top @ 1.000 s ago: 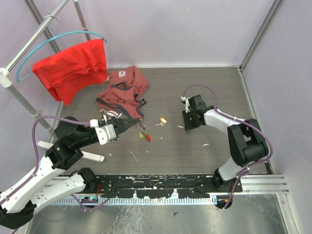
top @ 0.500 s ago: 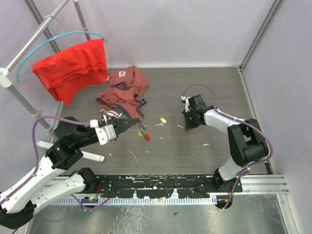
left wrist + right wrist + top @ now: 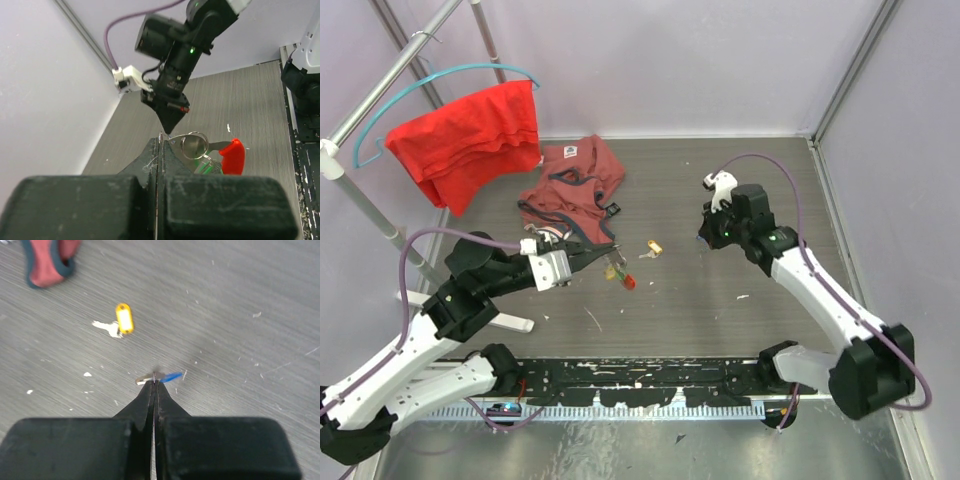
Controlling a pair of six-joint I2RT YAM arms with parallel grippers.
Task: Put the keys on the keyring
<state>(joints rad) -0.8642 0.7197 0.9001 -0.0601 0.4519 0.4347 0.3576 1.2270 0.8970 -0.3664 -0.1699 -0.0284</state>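
My left gripper (image 3: 603,258) (image 3: 161,142) is shut on the thin wire of the keyring (image 3: 194,145), held above the table. Its red tag (image 3: 627,282) (image 3: 233,156) and a green key (image 3: 205,167) hang from the ring. My right gripper (image 3: 703,240) (image 3: 155,381) is shut on a small blue-headed key (image 3: 172,376), lifted off the table. In the left wrist view the right gripper's tip (image 3: 172,117) points down just beyond the ring. A yellow-headed key (image 3: 653,246) (image 3: 124,317) lies on the table between the arms.
A maroon garment (image 3: 570,185) (image 3: 47,265) lies on the table at the back left. A red cloth (image 3: 470,135) hangs on a blue hanger from the metal rack (image 3: 360,205) at the left. Walls close the back and right sides.
The right gripper closed on the blue key and rose off the table, its arm stretching out. The left gripper with the keyring stayed almost still.
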